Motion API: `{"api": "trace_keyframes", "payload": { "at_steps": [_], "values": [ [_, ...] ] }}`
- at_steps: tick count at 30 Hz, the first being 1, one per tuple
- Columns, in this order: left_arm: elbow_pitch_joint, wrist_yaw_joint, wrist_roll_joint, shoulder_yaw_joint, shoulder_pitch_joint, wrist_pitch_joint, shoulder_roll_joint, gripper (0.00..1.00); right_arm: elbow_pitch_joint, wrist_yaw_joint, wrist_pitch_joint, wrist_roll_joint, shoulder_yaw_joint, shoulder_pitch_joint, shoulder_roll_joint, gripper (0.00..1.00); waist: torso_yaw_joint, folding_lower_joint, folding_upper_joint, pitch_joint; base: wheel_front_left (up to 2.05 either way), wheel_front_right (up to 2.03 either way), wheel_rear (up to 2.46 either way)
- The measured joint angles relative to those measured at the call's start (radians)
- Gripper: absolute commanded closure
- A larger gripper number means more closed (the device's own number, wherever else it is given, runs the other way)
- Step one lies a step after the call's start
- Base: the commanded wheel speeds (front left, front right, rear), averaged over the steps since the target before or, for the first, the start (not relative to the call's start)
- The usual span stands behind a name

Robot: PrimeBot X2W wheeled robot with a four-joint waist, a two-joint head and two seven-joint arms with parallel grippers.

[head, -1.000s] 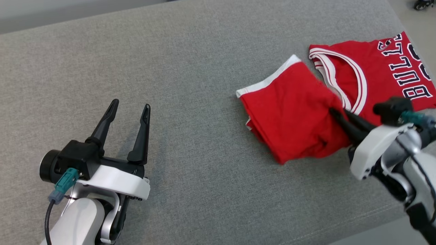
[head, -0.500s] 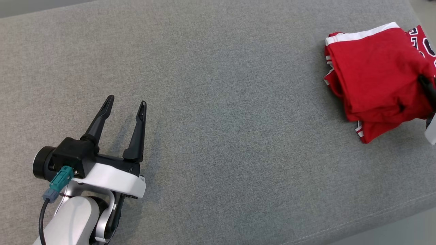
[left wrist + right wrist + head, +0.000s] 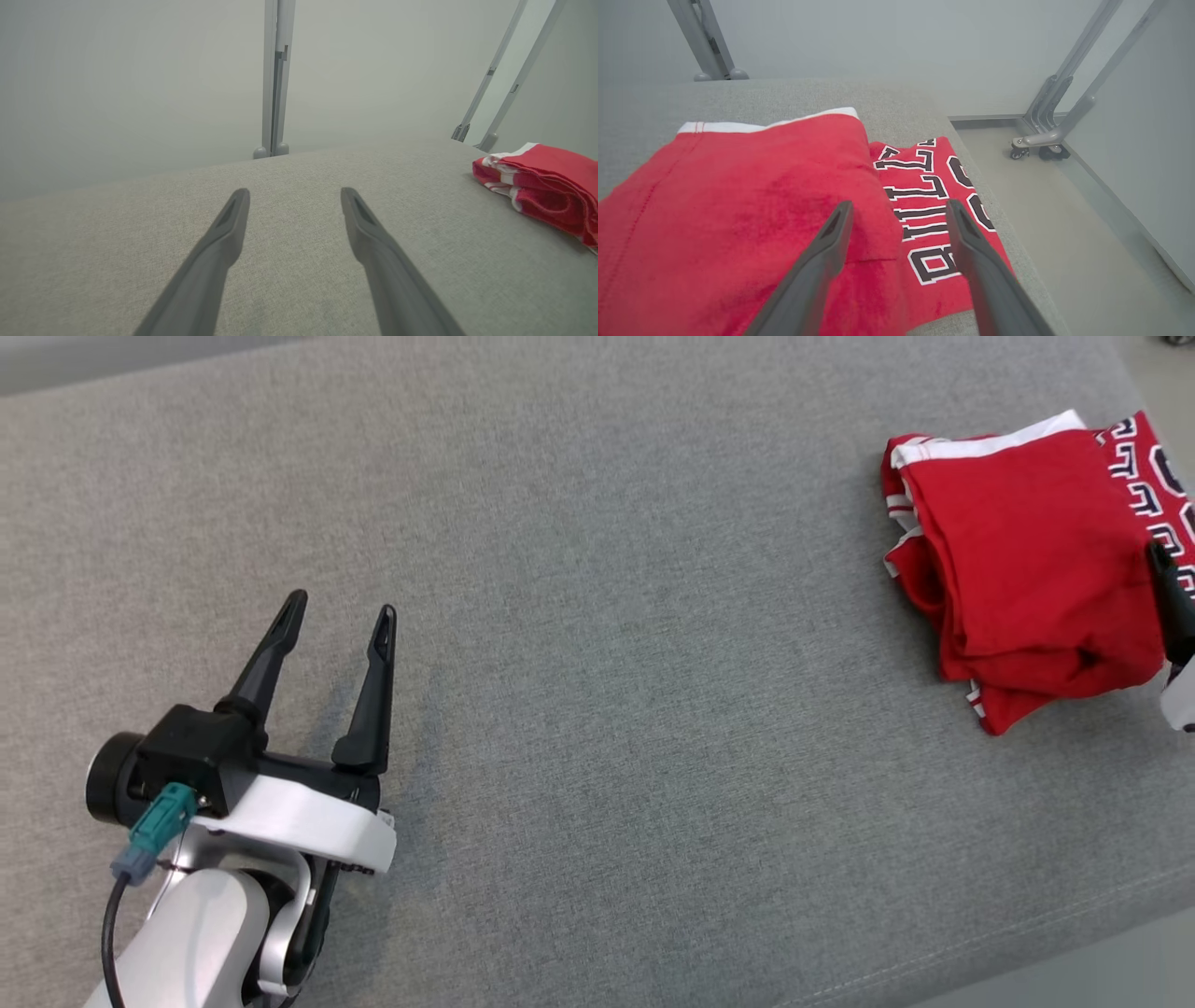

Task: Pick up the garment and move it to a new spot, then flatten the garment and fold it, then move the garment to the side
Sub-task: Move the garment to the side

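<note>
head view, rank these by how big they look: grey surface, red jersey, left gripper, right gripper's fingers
1. grey surface
2. red jersey and left gripper: look alike, gripper nearer the camera, so unranked
3. right gripper's fingers: cut off at the edge

Bright, even light; faint shadows. Wrist cams: edges bent, fingers (image 3: pixel 219 252) soft-focus.

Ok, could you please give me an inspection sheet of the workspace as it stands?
Surface: grey fabric tabletop, flat.
Job's things: red jersey, folded, near the tabletop's right edge.
Clutter: second red garment, lettered BULLS, partly under the folded one.
Grippers: left gripper open over bare tabletop; right gripper open over the jersey, gripping nothing.
Cables: black cable with teal plug at the left wrist.
Surroundings: grey frame legs on castors, pale floor.
</note>
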Motion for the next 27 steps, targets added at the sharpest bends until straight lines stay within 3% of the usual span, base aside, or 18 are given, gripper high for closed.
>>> {"api": "trace_keyframes", "payload": {
  "at_steps": [5,8,13,18,27],
  "values": [
    [0.018,0.01,-0.021,0.01,0.044,-0.015,-0.008,0.0,-0.081,0.0,-0.074,-0.034,-0.044,0.047,0.028,0.0,-0.001,0.0,0.0,-0.056,0.0,0.0,0.0],
    [0.024,0.017,-0.029,0.007,0.07,-0.023,-0.018,0.0,-0.17,0.0,-0.081,-0.115,-0.093,0.102,0.044,0.0,0.003,0.0,0.0,-0.094,0.0,0.0,0.0],
    [0.04,0.022,-0.048,0.012,0.102,-0.039,-0.024,0.0,-0.432,0.0,-0.085,-0.249,-0.247,0.259,0.154,0.0,0.035,0.0,0.0,-0.148,0.0,0.0,0.0],
    [0.053,0.028,-0.062,0.024,0.132,-0.054,-0.025,0.0,-0.654,0.0,-0.06,-0.379,-0.36,0.453,0.309,0.0,0.088,0.0001,0.0,-0.197,0.0,0.0,0.0],
    [0.077,0.039,-0.074,0.035,0.196,-0.073,-0.021,0.0,-0.85,0.0,0.063,-0.488,-0.421,0.639,0.449,0.0,0.172,0.0,0.0,-0.283,0.0,0.0,0.0]
  ]
}}
